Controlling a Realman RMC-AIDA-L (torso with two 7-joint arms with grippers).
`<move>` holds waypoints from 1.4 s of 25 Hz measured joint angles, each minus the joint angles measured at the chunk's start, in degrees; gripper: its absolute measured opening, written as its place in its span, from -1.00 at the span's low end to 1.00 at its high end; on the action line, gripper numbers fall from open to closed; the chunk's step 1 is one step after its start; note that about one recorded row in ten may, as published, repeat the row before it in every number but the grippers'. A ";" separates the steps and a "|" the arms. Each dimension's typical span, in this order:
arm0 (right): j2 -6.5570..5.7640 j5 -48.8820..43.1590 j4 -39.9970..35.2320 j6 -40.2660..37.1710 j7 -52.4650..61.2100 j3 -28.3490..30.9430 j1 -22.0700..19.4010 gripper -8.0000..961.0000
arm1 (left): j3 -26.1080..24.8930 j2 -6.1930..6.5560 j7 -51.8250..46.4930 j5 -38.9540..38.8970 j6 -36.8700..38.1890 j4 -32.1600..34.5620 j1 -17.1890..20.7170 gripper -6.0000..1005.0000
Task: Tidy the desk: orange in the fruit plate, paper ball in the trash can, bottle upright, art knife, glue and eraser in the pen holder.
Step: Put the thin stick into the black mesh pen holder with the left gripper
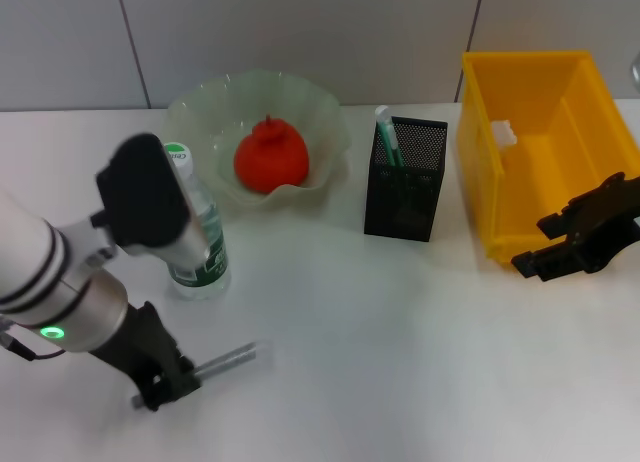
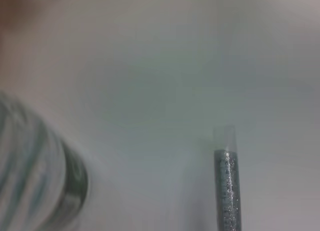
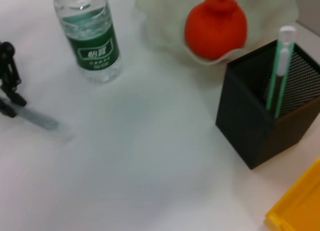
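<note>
Progress check: you are looking at the orange (image 1: 271,156) sitting in the fruit plate (image 1: 200,107), the bottle (image 1: 197,232) standing upright beside it, and the art knife (image 1: 386,134) poking out of the pen holder (image 1: 405,180). A white scrap, possibly the paper ball (image 1: 502,133), is lying inside the trash can (image 1: 530,162). The eraser is not showing anywhere; it may be in the holder already.

Your left gripper (image 1: 160,384) is working low at the near table edge, jaws closing on one end of the glue (image 1: 226,359), which looks just clear of the table. The right gripper (image 1: 575,244) is parked by the bin; it is partly open.

The left wrist view is showing the glue's clear tip (image 2: 224,136); the right wrist view is showing the knife's twin stems.
</note>
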 joint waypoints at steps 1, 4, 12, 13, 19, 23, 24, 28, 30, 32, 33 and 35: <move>0.00 0.15 -0.59 -0.25 -0.01 0.55 -0.21 0.25 | -1.10 0.03 0.43 -1.11 0.54 0.92 0.39 -0.70; 0.03 2.45 -1.98 -1.47 -1.27 2.31 -1.42 0.25 | -9.67 0.10 3.92 -10.43 3.83 5.82 3.16 -0.70; 0.18 15.23 -1.78 -8.48 -15.10 13.43 -7.97 0.25 | -20.37 0.13 10.77 -28.51 5.46 6.82 8.00 -0.70; 0.22 16.31 -1.76 -9.18 -17.02 14.67 -8.84 0.25 | -21.01 0.08 11.43 -30.62 5.03 6.49 8.43 -0.70; 0.17 21.35 2.12 -13.64 -27.16 25.90 -13.94 0.25 | -20.71 -0.15 15.36 -40.12 1.09 3.21 9.91 -0.70; 0.11 22.27 5.76 -17.99 -31.50 34.27 -14.93 0.25 | -17.12 -0.14 21.93 -50.31 -5.87 -5.70 8.70 -0.70; 0.10 22.33 6.29 -18.61 -32.21 35.63 -15.18 0.25 | -15.56 -0.15 25.53 -54.13 -9.27 -10.83 6.68 -0.70; 0.12 22.44 8.09 -18.59 -33.74 37.78 -16.33 0.25 | -14.13 -0.24 27.48 -56.16 -11.96 -13.74 5.31 -0.70; 0.09 22.44 8.82 -18.40 -33.90 38.09 -16.51 0.25 | -11.21 -0.32 30.01 -59.67 -17.45 -17.18 3.22 -0.70; 0.07 22.43 9.35 -18.06 -34.10 38.18 -16.53 0.25 | -11.21 -0.32 30.01 -59.67 -17.45 -17.18 3.22 -0.70; 0.07 22.42 9.52 -17.87 -34.20 38.18 -16.53 0.25 | -4.62 -0.41 31.56 -65.11 -29.41 -18.62 0.76 -0.70; 0.08 22.33 9.82 -17.55 -34.38 38.20 -16.48 0.25 | -1.34 -0.42 31.51 -66.70 -35.49 -18.27 -0.31 -0.70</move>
